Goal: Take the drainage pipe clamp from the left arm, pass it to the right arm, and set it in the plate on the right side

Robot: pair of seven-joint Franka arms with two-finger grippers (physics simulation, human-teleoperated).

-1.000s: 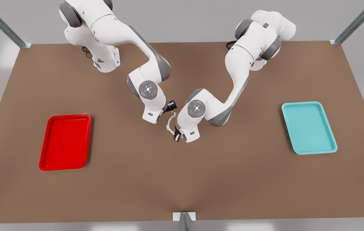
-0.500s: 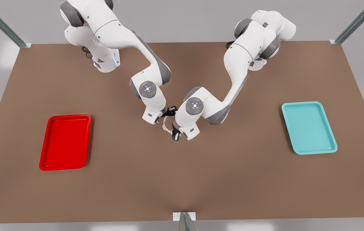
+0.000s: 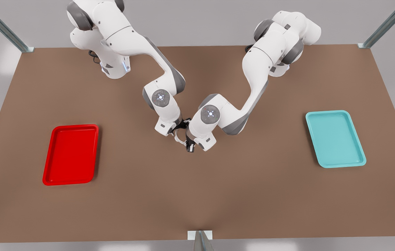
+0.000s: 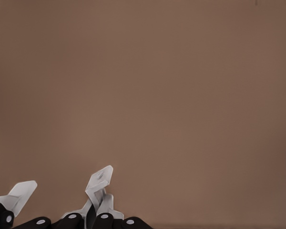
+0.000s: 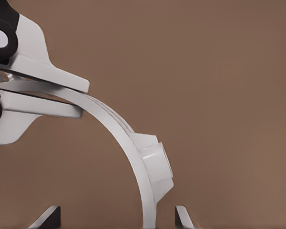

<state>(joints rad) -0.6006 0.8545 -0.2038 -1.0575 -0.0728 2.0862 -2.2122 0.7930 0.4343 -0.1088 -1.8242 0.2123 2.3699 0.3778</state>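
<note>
- No text, label, brand, number or sign can be read on anything in these views.

We count two white arms (image 3: pixel 162 69) (image 3: pixel 253 80), one white clamp (image 3: pixel 180 137) between their grippers, one red plate (image 3: pixel 70 155), one teal tray (image 3: pixel 335 138), and one brown table (image 3: pixel 197 195).
</note>
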